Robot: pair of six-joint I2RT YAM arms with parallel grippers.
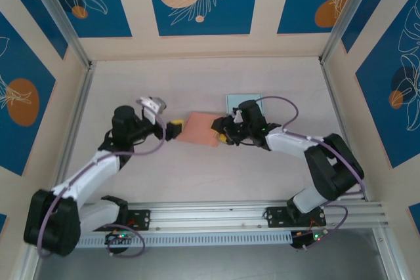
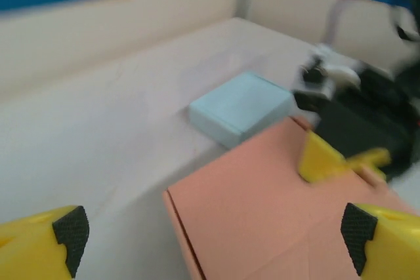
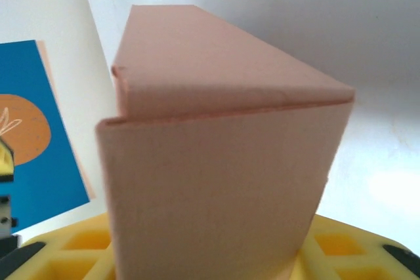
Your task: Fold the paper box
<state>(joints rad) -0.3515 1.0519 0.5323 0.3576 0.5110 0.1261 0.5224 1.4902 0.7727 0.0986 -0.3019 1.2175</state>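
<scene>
The paper box (image 1: 200,128) lies near the middle of the tabletop (image 1: 197,181). It is a salmon card shape, partly formed; the right wrist view shows one panel bent down over another along a crease.

The step in hand looks like bringing a loose flap home. To do it well, one side should anchor the card firmly. The other should come in square to the crease and take the flap, not the body, so the panel bends on its scored line rather than buckling.

The right end effector (image 1: 224,134) is clamped on the box's right end. The left end effector (image 1: 172,129) sits just beside the left end, spread wide and holding nothing, with its dark pads (image 2: 71,229) on either side of the near corner. A pale blue box (image 1: 243,103) rests behind, near but apart.
</scene>
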